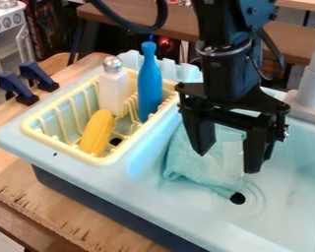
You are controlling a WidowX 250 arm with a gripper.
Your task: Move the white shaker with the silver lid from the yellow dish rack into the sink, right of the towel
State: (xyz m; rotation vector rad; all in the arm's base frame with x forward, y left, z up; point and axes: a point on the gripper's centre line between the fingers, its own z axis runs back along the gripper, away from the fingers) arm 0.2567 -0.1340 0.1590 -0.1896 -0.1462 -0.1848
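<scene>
Hanging down from the top edge, right of the middle of the frame, and keeping the claw (229, 160) open, fingers spread well apart and pointing down over the right basin of the pale blue sink (137, 189). Overlapping, from this angle, the crumpled light-blue cloth (193, 165), nearest to the claw and lying in that basin around the middle of the frame. Impossible to tell whether touching it. Showing beside the right finger, a pale, see-through strip (234, 156) over the cloth, too faint to identify. Just beside the cloth's lower right corner, a dark drain hole (237, 198).

To the left, set into the other basin, a pale yellow rack (47, 139). Inside it, a white shaker (112, 91) with a silver top, upright towards the back; to its right, a blue bottle (149, 83), also upright; towards the front, yellow corn (97, 132), leaning at a slant. At the upper right, a light grey tap (311, 81) on the sink's back rim. At the upper left, two dark blue clamps (15, 89) near the sink's corner. Under the sink, the wooden table (68, 216). In the top left corner, a white toy stove (8, 18).
</scene>
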